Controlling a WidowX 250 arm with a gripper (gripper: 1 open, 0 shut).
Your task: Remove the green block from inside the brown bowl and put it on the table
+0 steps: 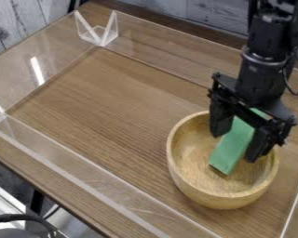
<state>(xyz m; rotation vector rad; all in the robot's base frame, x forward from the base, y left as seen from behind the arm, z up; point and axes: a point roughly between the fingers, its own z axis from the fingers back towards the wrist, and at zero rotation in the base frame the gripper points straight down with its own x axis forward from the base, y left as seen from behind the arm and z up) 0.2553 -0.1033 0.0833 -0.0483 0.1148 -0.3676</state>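
Since the green block (231, 153) looks light, stiff, maybe slick, the spread pincer (249, 128) should take its mid-length sides.

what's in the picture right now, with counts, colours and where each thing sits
green block: one, green, inside the bowl, partly hidden by the fingers
brown bowl: one, light tan, on the table, toward the lower right of the view
table: one, brown wood grain, under the bowl
low walls: clear, along the table edges
bracket-like piece: one, clear, far left part of the table
cables: black, lower left corner
robot arm: one, black, upper right
fingers: black, open, over the bowl around the block
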